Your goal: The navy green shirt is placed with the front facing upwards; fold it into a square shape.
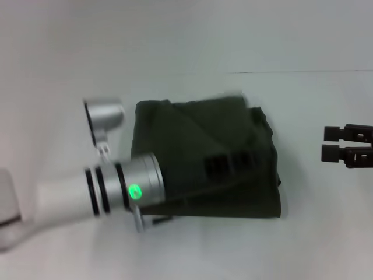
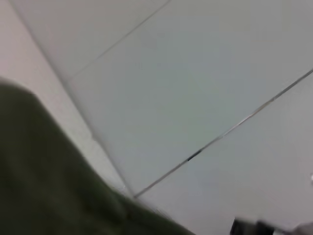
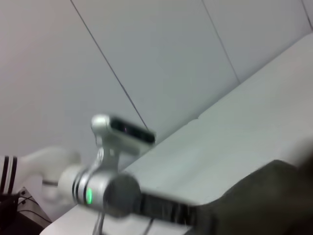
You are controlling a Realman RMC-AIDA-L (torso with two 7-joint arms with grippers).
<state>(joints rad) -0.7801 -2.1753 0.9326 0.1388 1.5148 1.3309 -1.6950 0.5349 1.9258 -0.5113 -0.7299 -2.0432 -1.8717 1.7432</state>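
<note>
Dark olive cloth, the navy green shirt (image 1: 204, 157) lies folded into a rough square mid-desk (image 1: 303, 245). The left gripper (image 1: 224, 164) reaches over its centre, fingers (image 1: 218, 166) nearly closed above the fabric; whether they grasp it I cannot tell. The right gripper (image 1: 327, 143) hangs beside the shirt's right edge, apart, fingers released

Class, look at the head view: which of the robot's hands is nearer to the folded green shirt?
The left. The left hand reaches over the navy green shirt from its left side, while the right hand hangs apart, off the shirt's right edge.
</note>
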